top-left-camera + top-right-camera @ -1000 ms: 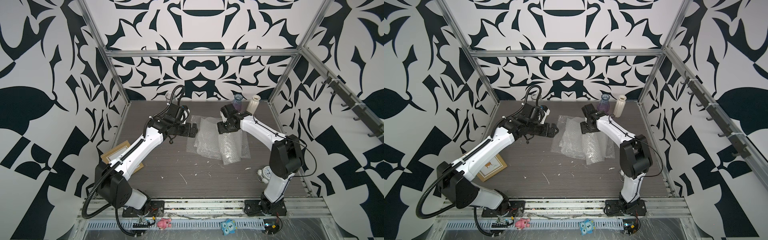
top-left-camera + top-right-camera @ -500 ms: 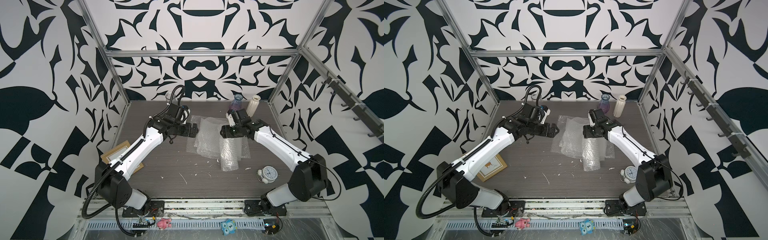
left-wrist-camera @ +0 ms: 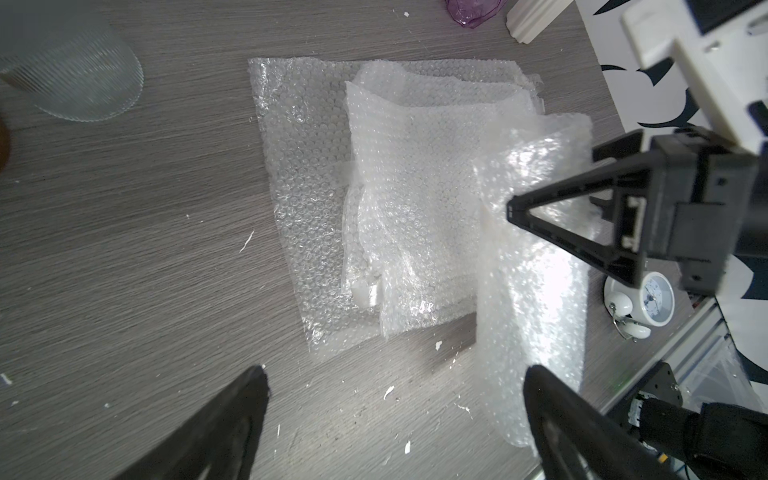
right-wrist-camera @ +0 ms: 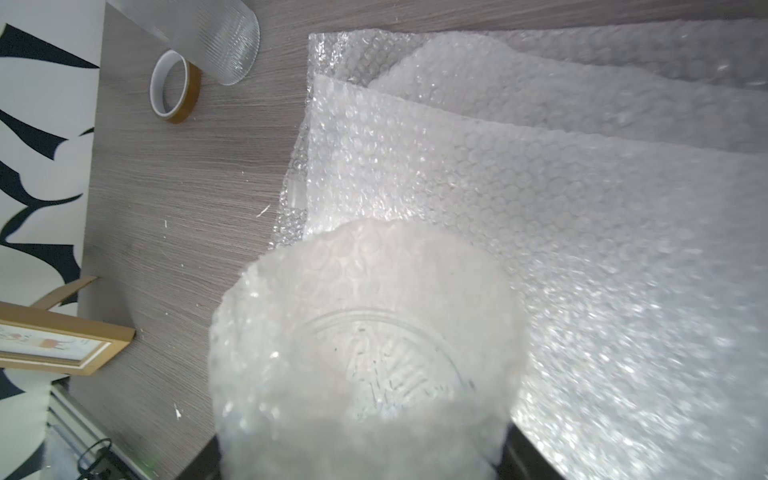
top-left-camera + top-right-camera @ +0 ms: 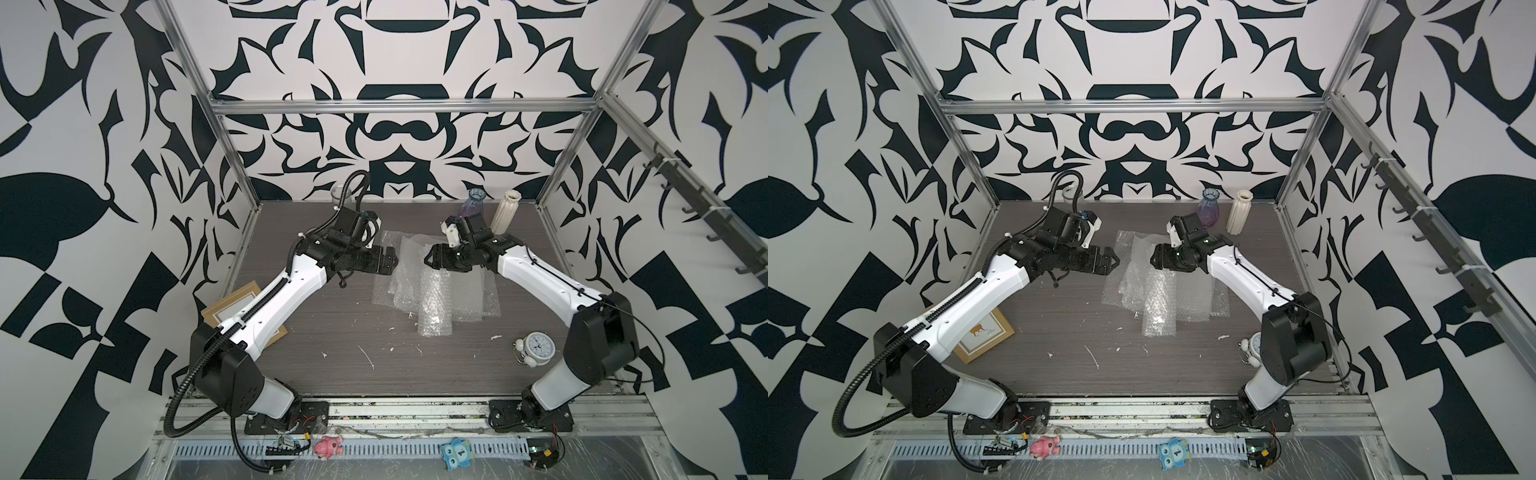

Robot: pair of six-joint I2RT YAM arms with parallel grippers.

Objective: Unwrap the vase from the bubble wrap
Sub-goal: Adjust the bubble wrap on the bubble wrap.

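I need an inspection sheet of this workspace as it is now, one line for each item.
Surface: grey wood-grain table, strewn with small white scraps.
Job's things: flat bubble wrap sheets; a rolled tube with a glass base visible inside.
Clutter: picture frame, alarm clock, purple vase, white ribbed vase, clear glass, tape roll.
Hands: left hand open, empty, not touching the sheets; right hand shut on the rolled tube.
Cables: black corrugated hose looping by the left arm's base.
Surroundings: black-and-white patterned walls, metal frame, hook rail.

Black-white patterned walls [image 5: 395,137]; aluminium frame [image 5: 399,106]; grey woodgrain tabletop [image 5: 332,332]; hook rail [image 5: 725,222] on side wall.
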